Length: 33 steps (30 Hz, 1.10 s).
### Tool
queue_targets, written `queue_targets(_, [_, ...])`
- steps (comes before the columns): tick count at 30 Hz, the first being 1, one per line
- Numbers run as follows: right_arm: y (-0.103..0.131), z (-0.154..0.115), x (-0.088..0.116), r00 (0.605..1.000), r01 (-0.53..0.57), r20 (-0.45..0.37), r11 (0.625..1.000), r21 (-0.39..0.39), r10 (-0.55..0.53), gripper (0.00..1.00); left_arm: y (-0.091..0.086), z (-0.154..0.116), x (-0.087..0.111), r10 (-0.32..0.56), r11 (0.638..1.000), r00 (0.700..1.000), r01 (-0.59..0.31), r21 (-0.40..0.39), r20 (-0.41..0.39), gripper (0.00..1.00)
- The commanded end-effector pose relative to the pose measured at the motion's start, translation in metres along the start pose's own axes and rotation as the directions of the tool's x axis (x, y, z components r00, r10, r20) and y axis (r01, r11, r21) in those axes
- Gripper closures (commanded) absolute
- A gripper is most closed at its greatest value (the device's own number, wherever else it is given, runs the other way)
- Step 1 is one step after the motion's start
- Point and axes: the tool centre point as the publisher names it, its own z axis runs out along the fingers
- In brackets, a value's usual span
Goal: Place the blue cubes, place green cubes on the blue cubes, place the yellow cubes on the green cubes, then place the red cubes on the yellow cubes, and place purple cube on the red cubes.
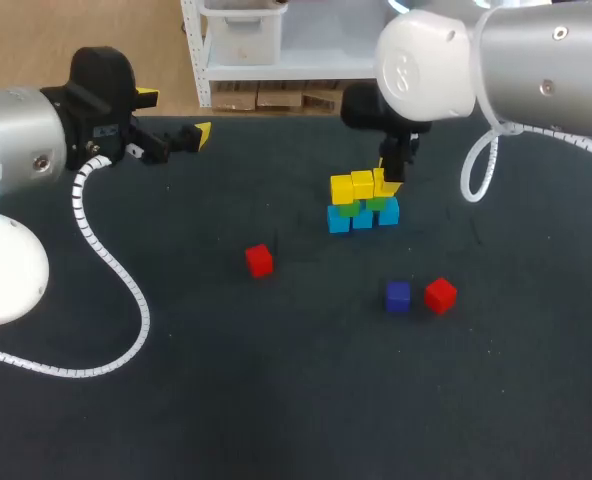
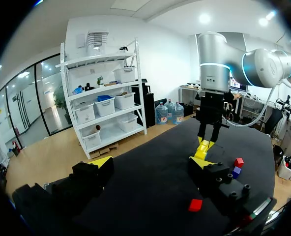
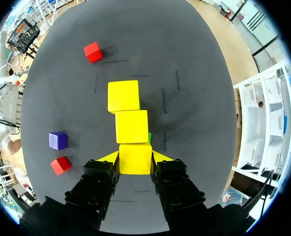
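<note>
From the head view, our right claw (image 1: 389,184) stands over the stack in the middle of the bench (image 1: 276,400), towards its far edge. The claw pinches the end yellow cube (image 1: 381,181), which is in line with two other yellow cubes (image 1: 352,186). Below them are green cubes (image 1: 348,208), then blue cubes (image 1: 363,218). Our left claw (image 1: 176,115) hangs spread and empty near the far left corner. One red cube (image 1: 259,260) lies mid-bench. A purple cube (image 1: 398,296) and a second red cube (image 1: 440,295) sit just beside each other, nearer the front edge.

From the left wrist, our spread fingers hold nothing, and the stack is well ahead of them, under the right claw (image 2: 204,147).

From the right wrist, both fingers (image 3: 102,169) press the plain bright yellow cube from two sides. A sliver of green shows beside the row.
</note>
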Motion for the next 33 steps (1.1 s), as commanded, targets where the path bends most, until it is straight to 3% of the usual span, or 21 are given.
queue_targets(1, [0.004,-0.0002,0.0013,1.0,0.005,0.004,1.0,0.009,-0.005,1.0,0.0025,-0.0006,0.0017,0.001,1.0,1.0,-0.001,0.009,0.008,0.0])
queue_targets(12, [0.0049,0.0013,0.0001,1.0,0.017,0.004,1.0,0.013,-0.017,1.0,0.0025,-0.0006,0.0017,0.001,1.0,1.0,-0.001,0.009,0.008,0.0])
queue_targets(17, [0.0051,0.0017,-0.0004,1.0,0.021,0.002,1.0,0.016,-0.022,0.92,0.0025,-0.0006,0.0017,0.001,1.0,1.0,-0.001,0.009,0.008,0.0])
queue_targets(19, [0.0059,0.0023,-0.0009,1.0,0.026,-0.005,0.999,0.019,-0.026,0.75,0.0025,-0.0006,0.0017,0.001,1.0,1.0,-0.001,0.009,0.008,0.0])
queue_targets(23, [0.006,0.0023,-0.0009,1.0,0.029,-0.008,0.999,0.023,-0.029,0.61,0.0025,-0.0006,0.0017,0.001,1.0,1.0,-0.001,0.009,0.008,0.0])
queue_targets(24, [0.006,0.0024,-0.001,1.0,0.03,-0.01,0.999,0.025,-0.029,0.51,0.0025,-0.0006,0.0017,0.001,1.0,1.0,-0.001,0.009,0.008,0.0])
queue_targets(25, [0.006,0.0023,-0.001,1.0,0.03,-0.01,0.999,0.026,-0.029,0.28,0.0025,-0.0006,0.0017,0.001,1.0,1.0,-0.001,0.009,0.008,0.0])
queue_targets(27, [0.006,0.0022,-0.0011,0.999,0.032,-0.014,0.999,0.033,-0.032,0.0,0.0025,-0.0006,0.0017,0.001,1.0,1.0,-0.001,0.009,0.008,0.0])
queue_targets(33, [0.0064,-0.0005,-0.0001,0.999,0.032,-0.019,0.999,0.044,-0.032,0.0,0.0025,-0.0006,0.0017,0.001,1.0,1.0,-0.001,0.009,0.008,0.0])
